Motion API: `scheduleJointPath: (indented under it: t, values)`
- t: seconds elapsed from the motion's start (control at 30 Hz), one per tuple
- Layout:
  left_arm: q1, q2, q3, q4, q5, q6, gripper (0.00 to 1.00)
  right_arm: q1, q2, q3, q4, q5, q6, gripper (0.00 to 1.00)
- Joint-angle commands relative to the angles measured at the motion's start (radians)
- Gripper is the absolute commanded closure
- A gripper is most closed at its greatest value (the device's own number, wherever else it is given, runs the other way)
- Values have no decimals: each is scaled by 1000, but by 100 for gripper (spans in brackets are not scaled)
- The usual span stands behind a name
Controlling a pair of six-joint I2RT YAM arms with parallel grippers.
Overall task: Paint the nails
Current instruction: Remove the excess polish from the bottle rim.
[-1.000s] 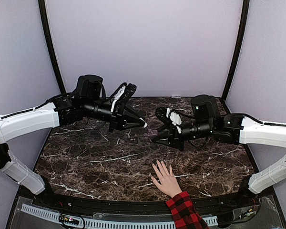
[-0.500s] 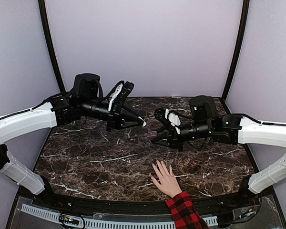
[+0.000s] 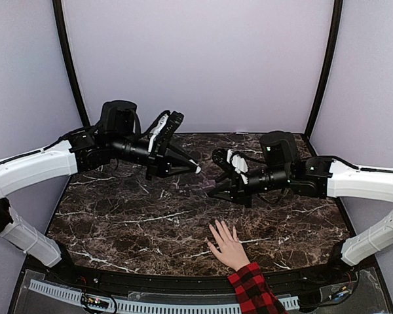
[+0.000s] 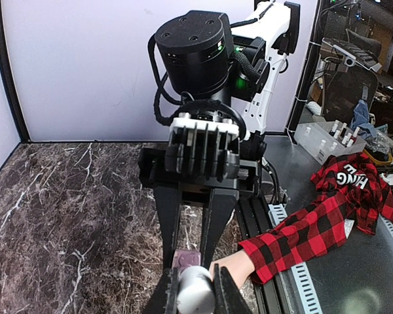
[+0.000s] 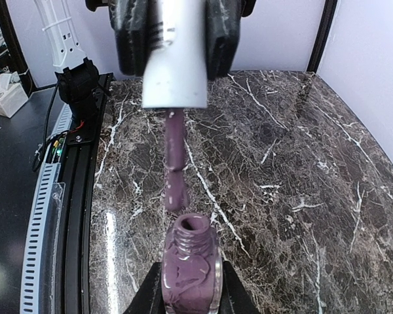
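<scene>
Looking down from behind the near edge toward the far wall, over the whole tabletop. Close in from each wrist, facing one another across its middle.

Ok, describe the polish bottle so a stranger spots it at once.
Over the middle of the dark marble table, find the right pincer. Clamped in it is the polish bottle: small, clear glass full of purple, mouth open, unlike the white cap with its purple brush in the left pincer.

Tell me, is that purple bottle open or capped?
Open: the bottle shows a bare mouth, and its white cap, brush attached, hangs above in the left gripper.
</scene>
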Motion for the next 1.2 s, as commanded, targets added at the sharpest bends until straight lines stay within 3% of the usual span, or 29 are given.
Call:
scheduleJointPath:
  t: [0.0,1.17]
  values:
    - [-4,-5,18,-6,3,14,100,0,-21,16,50,-24,-11,100]
    - [-7,21,35,-42,2,29,100,0,-12,20,46,-17,-8,100]
